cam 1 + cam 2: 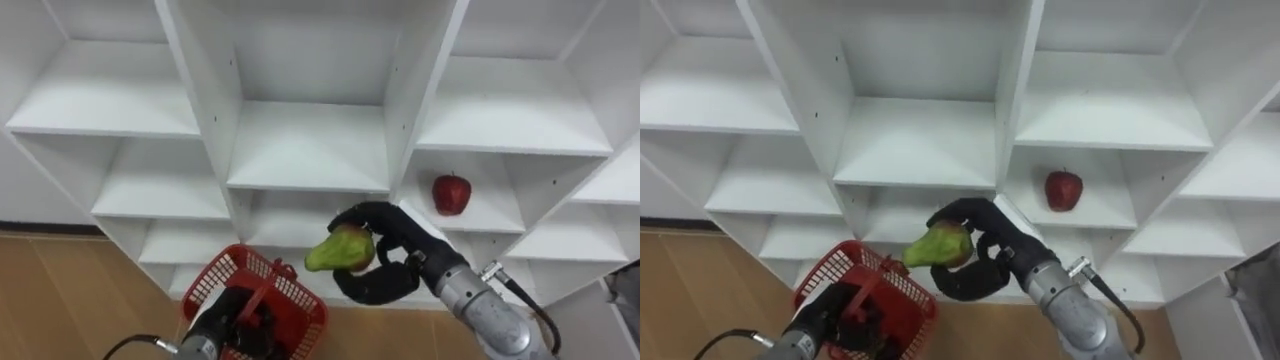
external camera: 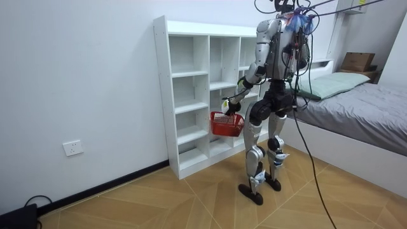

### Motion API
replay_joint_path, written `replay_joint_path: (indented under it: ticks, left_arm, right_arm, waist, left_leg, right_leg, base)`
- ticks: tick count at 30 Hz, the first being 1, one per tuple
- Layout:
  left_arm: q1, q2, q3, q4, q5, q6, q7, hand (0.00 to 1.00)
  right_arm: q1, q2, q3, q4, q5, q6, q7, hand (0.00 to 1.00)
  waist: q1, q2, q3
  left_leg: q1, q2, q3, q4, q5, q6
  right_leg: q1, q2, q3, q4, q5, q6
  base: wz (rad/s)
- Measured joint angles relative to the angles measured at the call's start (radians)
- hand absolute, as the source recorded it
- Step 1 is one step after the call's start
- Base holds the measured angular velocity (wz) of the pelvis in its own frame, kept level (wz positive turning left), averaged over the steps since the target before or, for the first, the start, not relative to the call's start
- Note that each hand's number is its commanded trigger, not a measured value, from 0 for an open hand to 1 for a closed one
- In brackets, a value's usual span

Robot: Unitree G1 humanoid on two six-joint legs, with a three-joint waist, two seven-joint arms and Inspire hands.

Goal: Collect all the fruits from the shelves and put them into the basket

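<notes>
Now the right hand [image 1: 400,235], fingers curled round a pear [image 1: 338,251], hangs right of the basket [image 1: 213,279]. The left hand [image 1: 238,322] grips its handle [image 1: 262,300], likely ready to catch.

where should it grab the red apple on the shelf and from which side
Probably round its widest middle, coming in through the open front, slightly from above. The apple sits upright near the divider on its left, so there is finger room on top and to its right. The right hand holds the pear, the left hand the basket.
</notes>
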Motion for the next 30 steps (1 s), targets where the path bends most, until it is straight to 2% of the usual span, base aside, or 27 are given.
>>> replay_joint_path:
  ticks: [2,7,15,23,30]
  left_arm:
    - [0.022,0.001,0.000,-0.010,-0.001,0.000,-0.001,1.00]
    - [0.030,-0.001,0.000,-0.025,-0.002,0.000,-0.024,1.00]
    - [0.030,-0.002,-0.001,-0.044,-0.012,0.000,-0.067,1.00]
    - [0.030,-0.016,-0.020,-0.038,-0.012,0.000,-0.083,1.00]
    - [0.032,-0.014,-0.047,-0.023,-0.012,-0.001,-0.087,1.00]
  right_arm:
    - [0.018,0.010,0.001,0.000,-0.007,0.000,0.010,1.00]
    - [0.029,0.012,-0.001,0.004,-0.008,0.000,0.029,1.00]
    - [0.029,0.046,-0.010,0.062,-0.024,0.000,0.032,1.00]
    - [0.016,0.048,-0.010,0.194,-0.043,0.000,0.017,1.00]
    - [-0.003,0.051,-0.008,0.271,-0.047,0.000,-0.014,1.00]
  waist:
    - [0.001,0.013,0.0064]
    - [-0.006,0.018,0.0045]
    - [-0.005,0.020,0.0038]
    - [-0.005,0.044,0.0036]
    - [-0.019,0.053,0.0061]
  left_leg:
    - [0.022,0.006,0.017,0.002,-0.014,-0.001]
    - [0.028,0.010,0.031,0.003,-0.021,-0.003]
    - [0.017,0.011,0.056,0.003,-0.026,0.000]
    - [0.009,0.010,0.062,0.016,-0.038,0.002]
    - [-0.035,0.009,0.062,0.038,-0.042,0.006]
  right_leg:
    - [0.008,0.007,0.019,-0.003,-0.001,0.001]
    - [0.007,0.013,0.037,-0.004,-0.001,0.001]
    - [-0.011,0.012,0.048,-0.001,-0.002,0.003]
    - [-0.028,0.011,0.063,0.016,-0.008,0.006]
    - [-0.067,0.006,0.063,0.038,-0.009,0.007]
  base:
    - [-0.30]
    - [-0.12]
    - [-0.06]
    - [-0.05]
    - [0.00]
